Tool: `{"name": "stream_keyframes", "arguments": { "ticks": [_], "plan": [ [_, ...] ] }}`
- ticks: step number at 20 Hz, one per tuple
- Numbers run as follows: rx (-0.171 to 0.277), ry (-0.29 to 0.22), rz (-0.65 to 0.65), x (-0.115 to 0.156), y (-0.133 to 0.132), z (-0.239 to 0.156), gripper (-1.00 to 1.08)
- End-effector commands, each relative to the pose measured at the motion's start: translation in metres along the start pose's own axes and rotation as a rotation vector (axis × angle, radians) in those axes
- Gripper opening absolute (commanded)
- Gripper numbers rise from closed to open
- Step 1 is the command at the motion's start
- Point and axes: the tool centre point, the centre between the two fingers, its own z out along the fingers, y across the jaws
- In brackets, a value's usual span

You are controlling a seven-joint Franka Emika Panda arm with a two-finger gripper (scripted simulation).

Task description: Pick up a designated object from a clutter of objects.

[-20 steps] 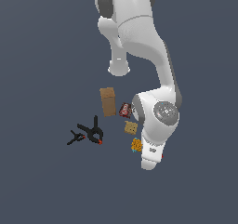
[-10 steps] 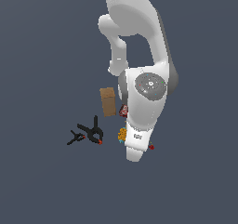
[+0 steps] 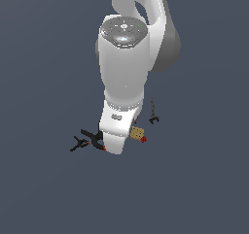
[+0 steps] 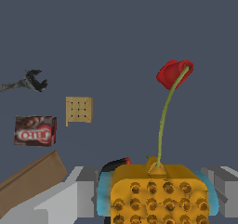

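A: What does the exterior view show?

B: A flat, dark grey-blue floor [image 3: 204, 189]. The white robot arm [image 3: 124, 73] hides most of the clutter. Black clamps with red tips [image 3: 87, 141] lie at the exterior view's left of it, a tan square tile [image 3: 137, 132] and a dark thin tool [image 3: 153, 112] at its right. The gripper's fingers are hidden there.

A: And the wrist view?

B: The gripper [image 4: 153, 193] has its grey fingers [image 4: 79, 195] closed against both sides of the orange-yellow bumpy block with bluish bits [image 4: 158, 193]. A thin green cord [image 4: 163, 121] rises from the block to a small red piece [image 4: 173, 73]. Beyond lie the tile, a red-dark packet [image 4: 35, 130] and a brown box [image 4: 30, 179].
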Motion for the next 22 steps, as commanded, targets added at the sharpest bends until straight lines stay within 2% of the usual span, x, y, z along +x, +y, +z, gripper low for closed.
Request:
{"name": "stream_keyframes", "arguments": {
  "ticks": [1, 12, 22],
  "plan": [
    [0.000, 0.001, -0.001, -0.017, 0.002, -0.027, -1.00],
    [0.000, 0.001, 0.000, -0.084, 0.016, -0.131, -1.00],
    [0.000, 0.000, 0.001, -0.111, 0.024, -0.172, -1.00]
  ]
}}
